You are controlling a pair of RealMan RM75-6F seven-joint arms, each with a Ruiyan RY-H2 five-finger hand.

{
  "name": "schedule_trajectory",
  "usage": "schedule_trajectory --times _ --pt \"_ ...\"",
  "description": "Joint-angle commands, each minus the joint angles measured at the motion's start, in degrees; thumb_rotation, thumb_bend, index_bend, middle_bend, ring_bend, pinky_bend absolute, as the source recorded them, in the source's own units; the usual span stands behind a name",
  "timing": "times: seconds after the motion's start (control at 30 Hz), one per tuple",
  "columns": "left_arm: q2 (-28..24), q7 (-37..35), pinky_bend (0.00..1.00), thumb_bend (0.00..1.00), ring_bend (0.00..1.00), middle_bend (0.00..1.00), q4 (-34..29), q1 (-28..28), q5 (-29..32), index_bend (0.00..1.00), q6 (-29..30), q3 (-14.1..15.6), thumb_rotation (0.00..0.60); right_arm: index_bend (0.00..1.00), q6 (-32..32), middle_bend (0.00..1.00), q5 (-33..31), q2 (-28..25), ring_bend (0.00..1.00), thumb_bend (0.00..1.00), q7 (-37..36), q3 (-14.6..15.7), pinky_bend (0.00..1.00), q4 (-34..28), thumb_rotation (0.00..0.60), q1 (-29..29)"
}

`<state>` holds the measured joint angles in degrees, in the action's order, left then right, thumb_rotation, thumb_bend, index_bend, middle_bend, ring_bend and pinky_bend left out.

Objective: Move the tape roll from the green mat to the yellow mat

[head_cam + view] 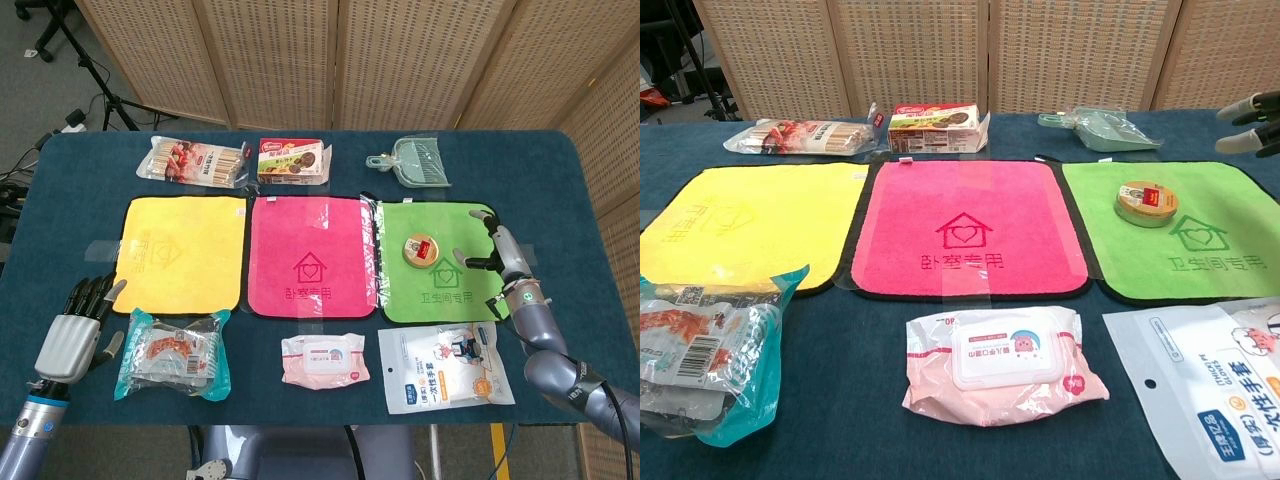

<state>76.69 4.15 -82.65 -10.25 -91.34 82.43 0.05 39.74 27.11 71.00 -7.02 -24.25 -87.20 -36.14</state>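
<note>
Wicker screens stand behind the blue table [80, 225]. From the head view, the tape roll [420, 249] lies flat on the green mat [436, 262], well apart from the yellow mat [182, 250]. The right hand [497, 245] hovers just beside the roll, fingers spread, holding nothing; the left hand [78, 325] rests open (near a snack bag [173, 352]). From the chest view, only right fingertips [1250, 123] show, apart from the roll.

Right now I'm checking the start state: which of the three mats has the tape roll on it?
The green mat, the rightmost one. The tape roll lies on it, while the pink mat and yellow mat are bare.
</note>
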Motion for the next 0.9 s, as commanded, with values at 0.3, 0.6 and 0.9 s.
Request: schedule_trajectory --times 0.3,0.6,0.9 --pt "0.03 0.04 0.0 0.39 0.0 0.0 -0.22 -0.03 -0.72 0.08 0.31 0.47 0.6 0.12 -0.94 0.03 -1.59 1.33 0.0 0.39 -0.8 2.57 0.07 0.92 0.6 -1.33" --pt "0.08 -0.02 0.0 0.39 0.0 0.0 -0.18 -0.15 -0.69 0.08 0.06 0.61 0.6 0.13 -2.15 0.03 -2.18 2.24 0.0 0.39 -0.95 3.72 0.07 1.84 0.6 -2.51" --pt "0.19 -0.2 0.0 0.39 0.0 0.0 -0.05 -0.32 -0.78 0.08 -0.36 0.88 0.6 0.13 -3.8 0.03 -2.67 3.32 0.0 0.39 -1.95 4.23 0.07 2.21 0.6 -3.41"
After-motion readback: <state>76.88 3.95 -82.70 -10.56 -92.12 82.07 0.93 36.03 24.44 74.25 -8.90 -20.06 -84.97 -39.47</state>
